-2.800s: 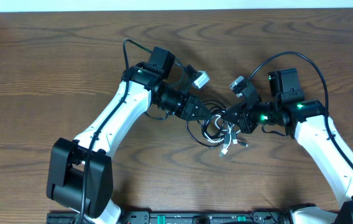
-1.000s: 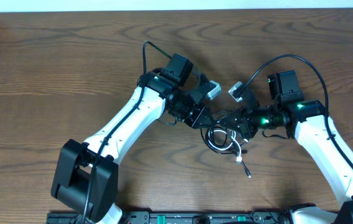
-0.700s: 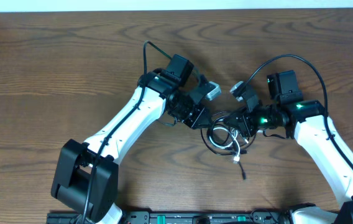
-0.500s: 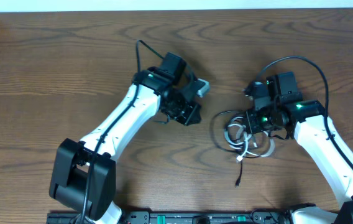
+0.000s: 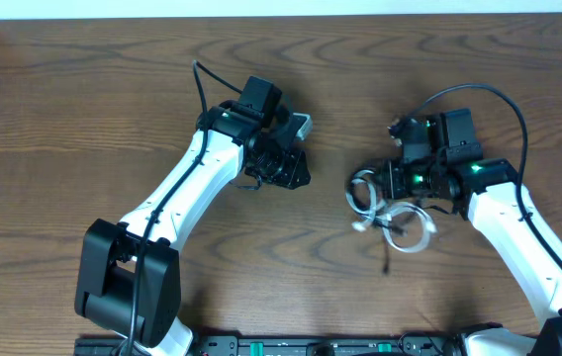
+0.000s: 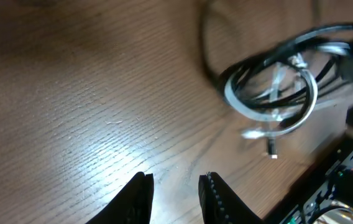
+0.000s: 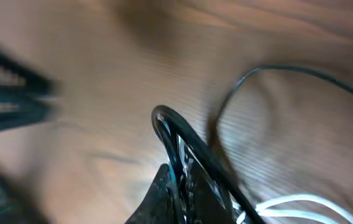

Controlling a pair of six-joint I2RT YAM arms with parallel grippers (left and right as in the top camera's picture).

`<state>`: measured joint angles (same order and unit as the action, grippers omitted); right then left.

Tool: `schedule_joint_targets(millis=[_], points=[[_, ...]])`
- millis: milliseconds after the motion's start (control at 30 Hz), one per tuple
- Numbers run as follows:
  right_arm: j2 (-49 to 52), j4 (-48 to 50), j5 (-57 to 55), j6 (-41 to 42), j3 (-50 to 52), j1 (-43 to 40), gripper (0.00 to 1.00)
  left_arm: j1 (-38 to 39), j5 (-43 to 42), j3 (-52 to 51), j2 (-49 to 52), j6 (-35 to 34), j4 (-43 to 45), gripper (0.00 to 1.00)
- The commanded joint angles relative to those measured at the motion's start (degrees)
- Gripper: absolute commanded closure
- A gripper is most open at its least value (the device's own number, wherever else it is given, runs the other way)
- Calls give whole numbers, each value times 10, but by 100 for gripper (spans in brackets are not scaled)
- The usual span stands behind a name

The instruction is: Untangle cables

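The right jaws clench the tangled cables (image 5: pixel 404 222) above the bench (image 5: pixel 63 119), while the left jaws stand parted, empty, well apart.

Black and white cables (image 5: pixel 392 216) bunched in overlapping loops, apparently tangled.

Tabletop (image 5: pixel 327 203) strip between left gripper (image 5: pixel 294 176) and cables (image 5: pixel 392 216): passable. Right gripper (image 5: pixel 392 184) clamps the cables, blocking their right side.

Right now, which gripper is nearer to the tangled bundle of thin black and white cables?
Right. The right gripper is shut on the tangled bundle of thin black and white cables; the left gripper hangs open and empty, well apart from it.
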<state>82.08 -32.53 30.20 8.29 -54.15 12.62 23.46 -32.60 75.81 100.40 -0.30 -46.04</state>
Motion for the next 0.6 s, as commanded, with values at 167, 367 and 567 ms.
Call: schedule_joint_targets(millis=[167,367,567], points=[[2,6,-35,18,0,2,63,1,7,-4,6,-16,0,58],[4,-71,-226,57,0,2,38,1,4,-4,8,-16,1,40],[4,-76,-232,56,0,2,36,1,-43,-5,31,-21,34,40]])
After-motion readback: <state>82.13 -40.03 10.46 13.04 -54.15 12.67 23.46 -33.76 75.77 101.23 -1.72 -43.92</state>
